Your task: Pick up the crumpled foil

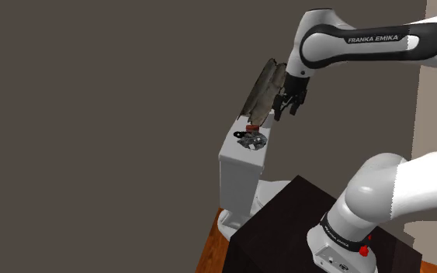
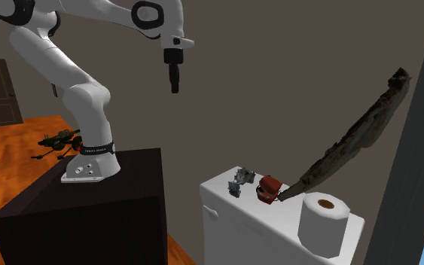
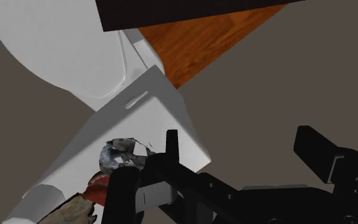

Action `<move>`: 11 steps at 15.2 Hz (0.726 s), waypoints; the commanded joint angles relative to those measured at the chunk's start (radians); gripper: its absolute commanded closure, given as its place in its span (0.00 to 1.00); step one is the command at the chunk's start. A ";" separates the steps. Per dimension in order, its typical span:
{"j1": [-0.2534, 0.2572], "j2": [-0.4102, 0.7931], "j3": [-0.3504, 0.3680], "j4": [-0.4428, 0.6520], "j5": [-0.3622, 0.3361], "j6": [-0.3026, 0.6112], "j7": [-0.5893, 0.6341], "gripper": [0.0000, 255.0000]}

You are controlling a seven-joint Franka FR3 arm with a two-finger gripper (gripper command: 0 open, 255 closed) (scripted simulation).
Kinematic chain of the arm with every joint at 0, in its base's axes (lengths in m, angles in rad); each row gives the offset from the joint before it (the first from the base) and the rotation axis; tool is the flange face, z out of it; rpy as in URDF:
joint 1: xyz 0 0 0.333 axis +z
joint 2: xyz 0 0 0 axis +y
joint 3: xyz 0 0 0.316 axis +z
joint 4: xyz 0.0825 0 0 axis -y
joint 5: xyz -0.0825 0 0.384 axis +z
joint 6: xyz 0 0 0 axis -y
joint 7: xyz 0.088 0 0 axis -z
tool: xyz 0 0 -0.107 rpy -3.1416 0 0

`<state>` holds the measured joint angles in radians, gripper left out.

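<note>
The crumpled foil (image 1: 252, 141) (image 2: 239, 181) (image 3: 121, 154) is a small grey-silver wad lying on the white toilet tank lid (image 1: 240, 151) (image 2: 225, 197) (image 3: 147, 108). My black gripper (image 1: 289, 106) (image 2: 174, 81) (image 3: 234, 143) hangs well above the tank with nothing in it. In the second exterior view it sits to the left of the foil, towards the stand. Its fingers (image 3: 315, 147) stand apart, open. In the wrist view the foil lies beside the left finger, not between the two.
A small red object (image 2: 268, 188) (image 3: 97, 187) sits right next to the foil. A long brown ragged piece (image 1: 262, 91) (image 2: 353, 139) leans up from it. A toilet paper roll (image 2: 323, 221) stands further along the lid. The dark stand (image 2: 89, 207) is close by.
</note>
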<state>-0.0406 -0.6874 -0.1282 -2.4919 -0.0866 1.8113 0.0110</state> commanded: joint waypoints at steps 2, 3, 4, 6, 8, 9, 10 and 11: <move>-0.015 0.073 -0.049 -0.023 -0.007 0.109 -0.032 0.00; -0.019 0.100 -0.066 -0.026 -0.008 0.143 -0.045 0.00; -0.022 0.129 -0.083 -0.027 -0.008 0.176 -0.058 0.00; -0.027 0.190 -0.118 -0.025 -0.003 0.241 -0.085 0.00; -0.030 0.256 -0.152 -0.017 0.009 0.305 -0.116 0.00; -0.030 0.291 -0.169 -0.011 0.018 0.335 -0.133 0.00; -0.030 0.326 -0.186 -0.004 0.029 0.365 -0.151 0.00; -0.029 0.363 -0.204 0.005 0.042 0.394 -0.170 0.00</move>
<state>-0.0683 -0.3531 -0.3149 -2.4957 -0.0544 2.1822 -0.1402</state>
